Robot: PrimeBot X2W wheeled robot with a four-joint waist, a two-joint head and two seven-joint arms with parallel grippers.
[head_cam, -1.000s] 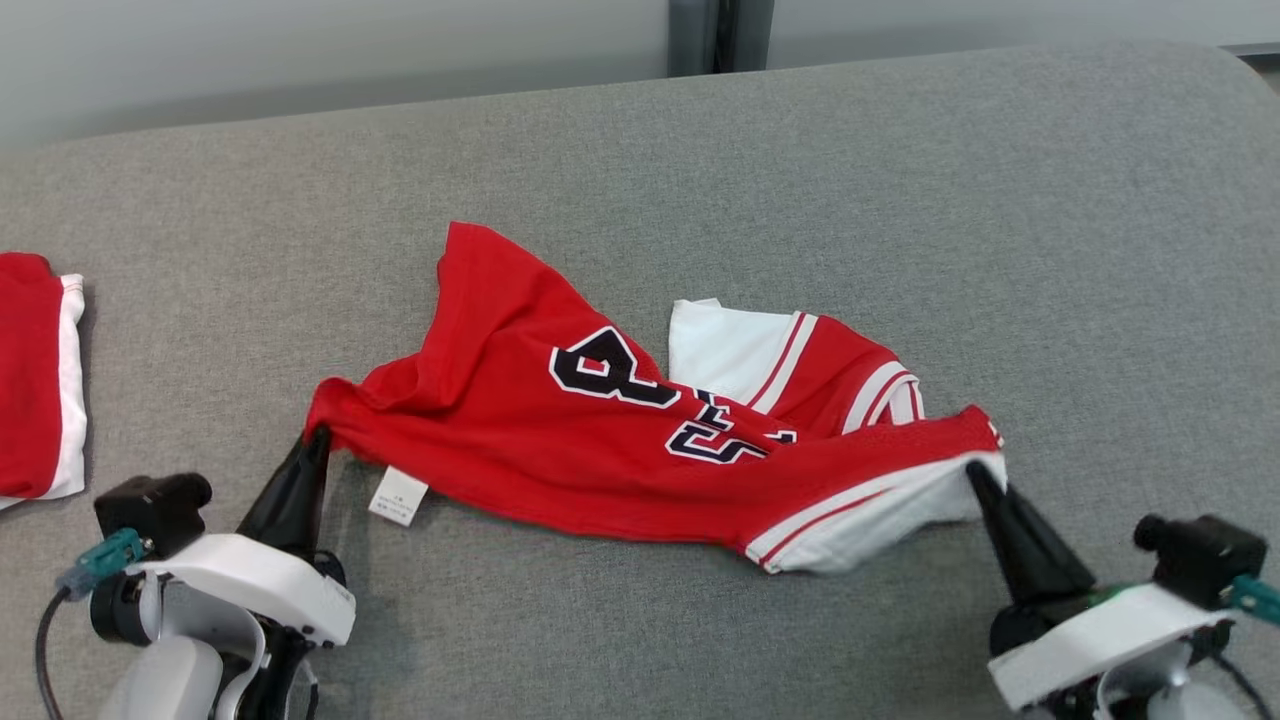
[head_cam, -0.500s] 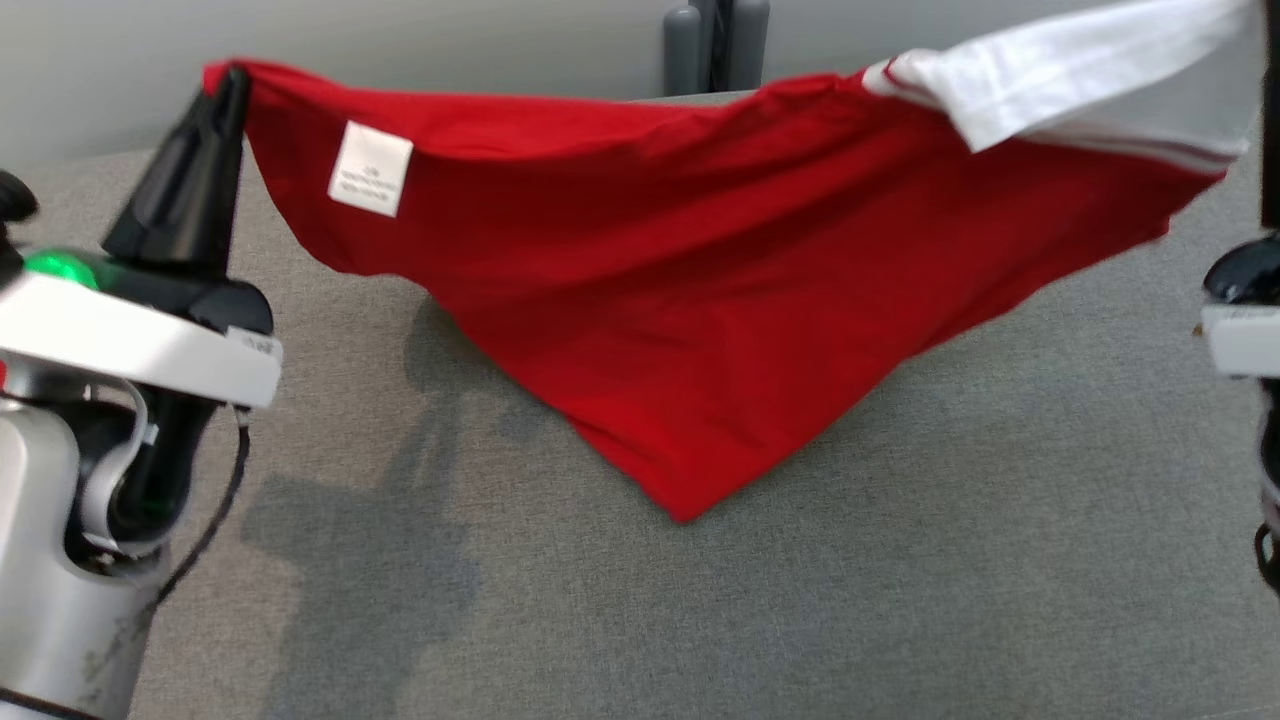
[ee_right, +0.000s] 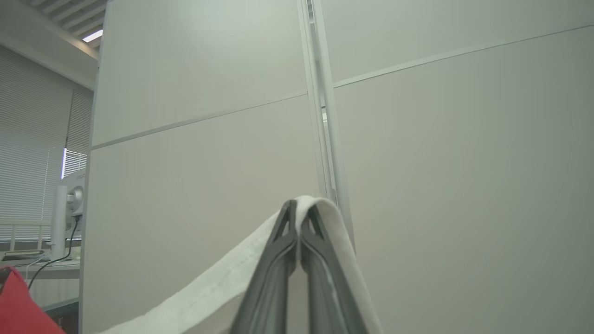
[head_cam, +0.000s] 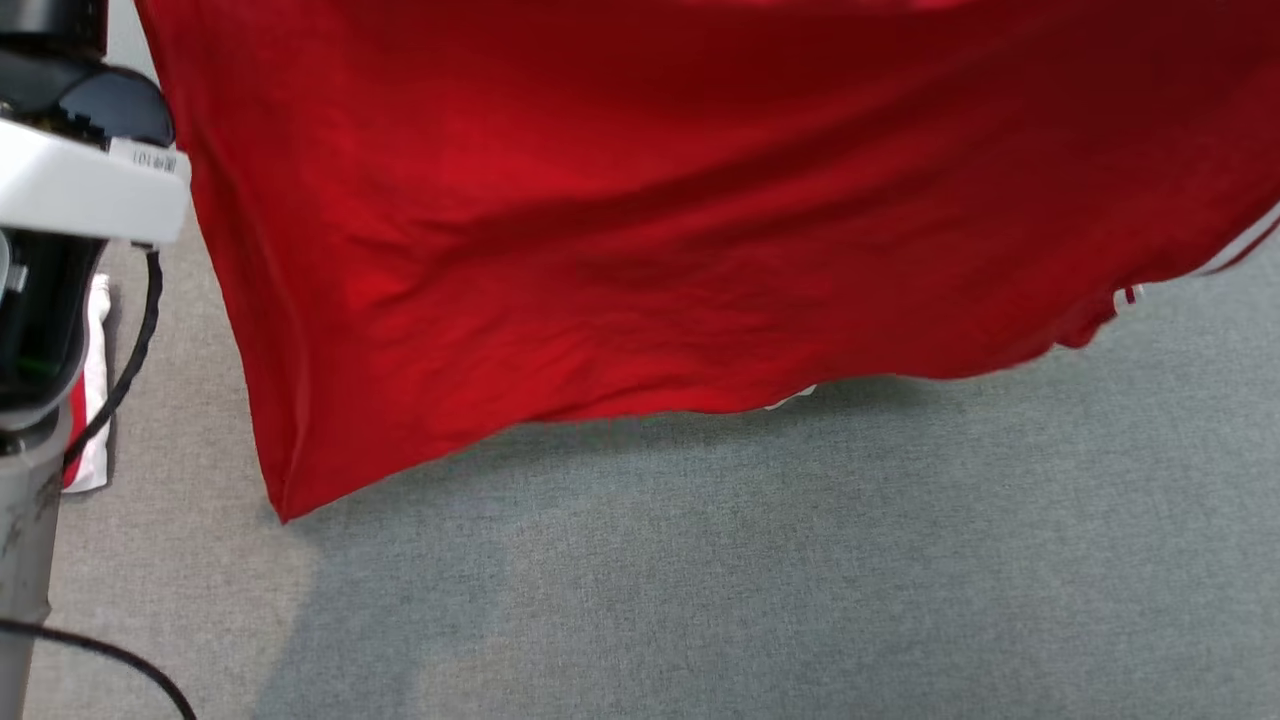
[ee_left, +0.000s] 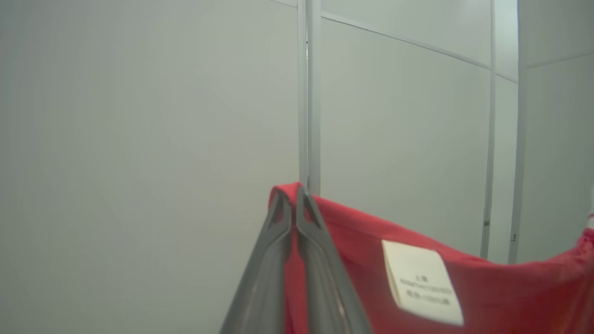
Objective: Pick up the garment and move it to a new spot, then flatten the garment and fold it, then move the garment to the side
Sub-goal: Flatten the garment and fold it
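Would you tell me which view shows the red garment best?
Head view: the garment hangs spread wide. Left wrist view shows its labelled red corner pinched in the left gripper; right wrist view, its white edge in the right gripper.

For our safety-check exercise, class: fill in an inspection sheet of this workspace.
Surface: grey fabric top, shadowed under the hanging cloth.
Job's things: red garment hanging, held up by two edges; white care label near the left grip.
Clutter: second red and white garment lying at the left edge.
End effectors: left end effector shut on a red corner; right end effector shut on the white trim.
Cables: black cable hanging beside the left arm.
Surroundings: pale wall panels; window blinds and a monitor further off.
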